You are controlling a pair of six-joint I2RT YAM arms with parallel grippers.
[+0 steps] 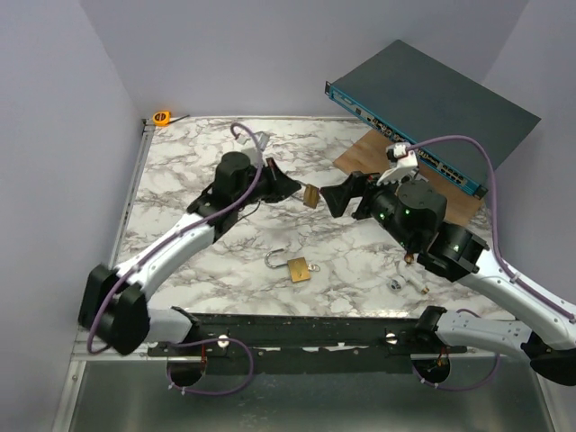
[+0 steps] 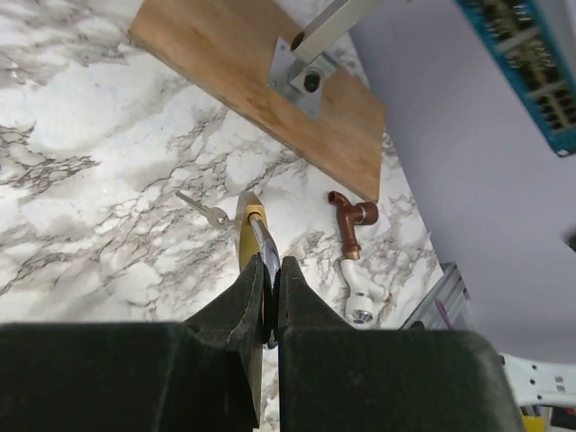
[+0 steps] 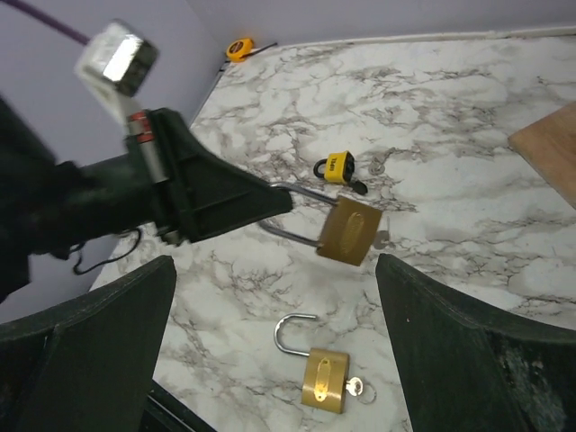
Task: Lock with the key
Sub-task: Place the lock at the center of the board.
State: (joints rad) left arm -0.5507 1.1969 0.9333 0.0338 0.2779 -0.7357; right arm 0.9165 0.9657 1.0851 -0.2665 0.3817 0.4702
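Observation:
My left gripper [image 1: 292,189] is shut on the steel shackle [image 2: 264,256] of a brass padlock [image 1: 310,195] and holds it above the marble table. The padlock's body [image 3: 349,230] hangs tilted in the right wrist view, with a key [image 2: 212,214] at its far end. My right gripper [image 1: 335,200] is open and empty, just right of the held padlock and facing it. A second brass padlock [image 1: 297,268] lies on the table with its shackle open and a key [image 3: 355,387] in it.
A small yellow padlock [image 3: 338,166] lies behind the held one. A wooden board [image 1: 378,155] and a tilted blue network switch [image 1: 423,99] stand at the back right. A brown-and-white tap [image 2: 355,247] lies by the right arm. A tape measure [image 1: 162,117] sits at the back left corner.

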